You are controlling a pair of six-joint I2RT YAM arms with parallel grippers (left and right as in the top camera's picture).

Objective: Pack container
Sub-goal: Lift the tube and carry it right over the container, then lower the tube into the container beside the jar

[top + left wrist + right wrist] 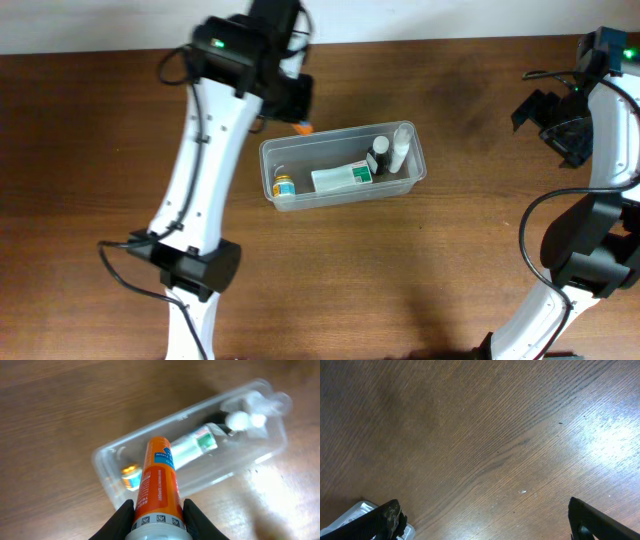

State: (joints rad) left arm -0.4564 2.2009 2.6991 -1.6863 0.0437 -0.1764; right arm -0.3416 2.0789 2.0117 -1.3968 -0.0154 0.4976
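The clear plastic container [345,141] sits mid-table and holds a green-and-white box [342,178], a small yellow-capped bottle [284,186], a dark bottle and a white bottle [400,148]. It also shows in the left wrist view [107,477]. My left gripper [159,515] is shut on an orange tube [159,487] with a white cap, held above the container's left end; in the overhead view only the tube's orange tip [302,127] shows below the gripper. My right gripper [485,520] is open and empty over bare table at the far right [560,125].
The brown wooden table [450,260] runs under both arms. A corner of the container [355,512] shows at the bottom left of the right wrist view. A white wall edge runs along the back.
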